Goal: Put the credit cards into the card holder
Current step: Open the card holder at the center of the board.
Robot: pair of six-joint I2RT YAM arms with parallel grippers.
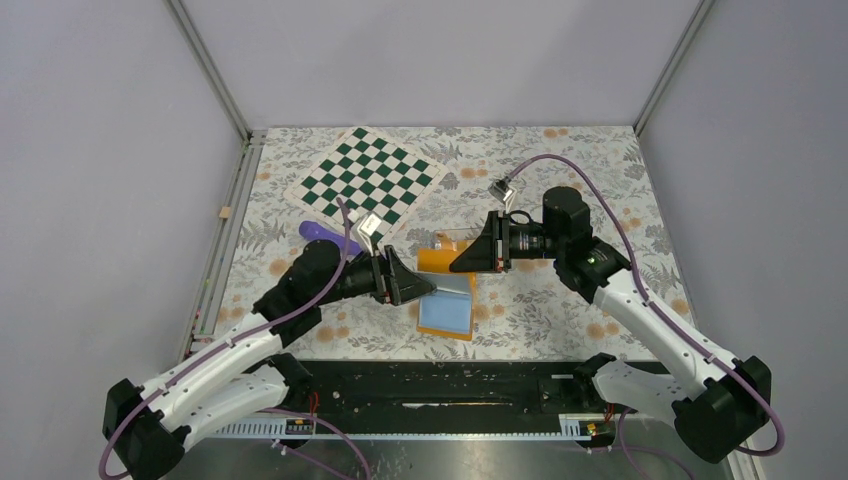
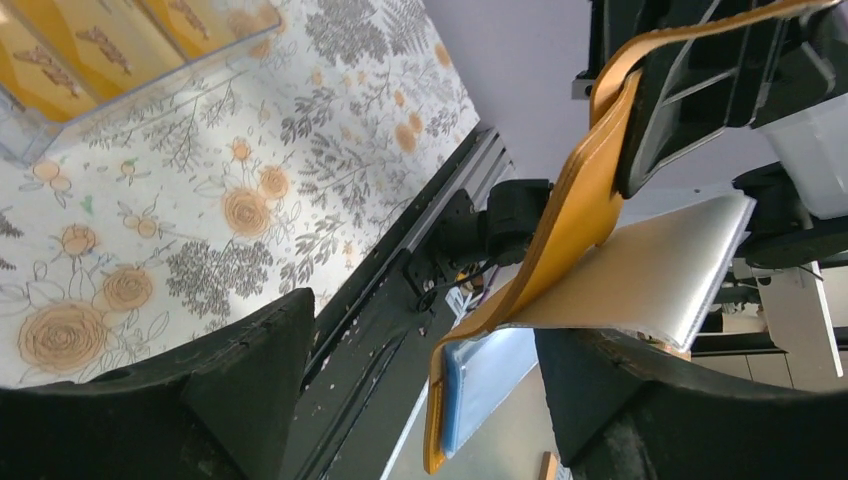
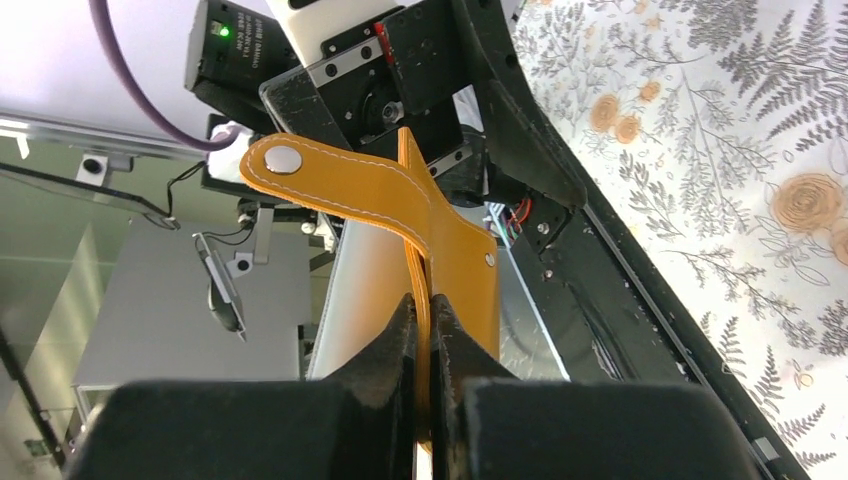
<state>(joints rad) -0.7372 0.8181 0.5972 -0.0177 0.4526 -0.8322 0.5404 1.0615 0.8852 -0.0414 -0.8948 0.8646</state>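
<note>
Smooth stitched leather on card holder (image 3: 455, 245); shiny metal snap (image 3: 284, 158); glossy plastic inner sleeves (image 2: 640, 275).

the chessboard (image 1: 367, 183) lies upper centre of the frame, behind the card holder (image 1: 446, 312) at mid-frame. the left gripper (image 1: 422, 285) sits just left of it, the right gripper (image 1: 458, 264) at its upper right.

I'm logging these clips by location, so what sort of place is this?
Probably a robotics lab test cell, not a home: left arm and right arm bolted to a black rail, plain grey walls in metal framing, and a chessboard mat as a prop.
</note>
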